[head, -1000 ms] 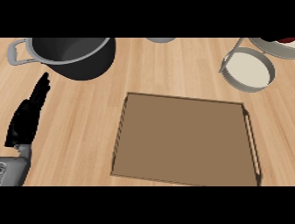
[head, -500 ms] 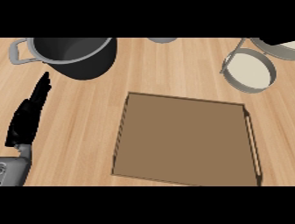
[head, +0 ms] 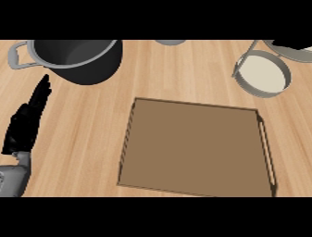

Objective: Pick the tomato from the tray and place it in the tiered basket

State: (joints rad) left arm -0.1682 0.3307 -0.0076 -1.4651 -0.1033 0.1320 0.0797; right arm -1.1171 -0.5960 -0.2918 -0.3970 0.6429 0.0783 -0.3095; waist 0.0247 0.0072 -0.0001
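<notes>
The fingers of my left hand lie straight and together, holding nothing, at the frame's left, the dark reddish shape above the basket at upper right has gone, my right hand shows in part over the basket, and the tray lies bare with no tomato showing, so I judge it placed.

We see a black left hand with slim fingers, a narrow grey wrist and a grey forearm bearing dark markings.
</notes>
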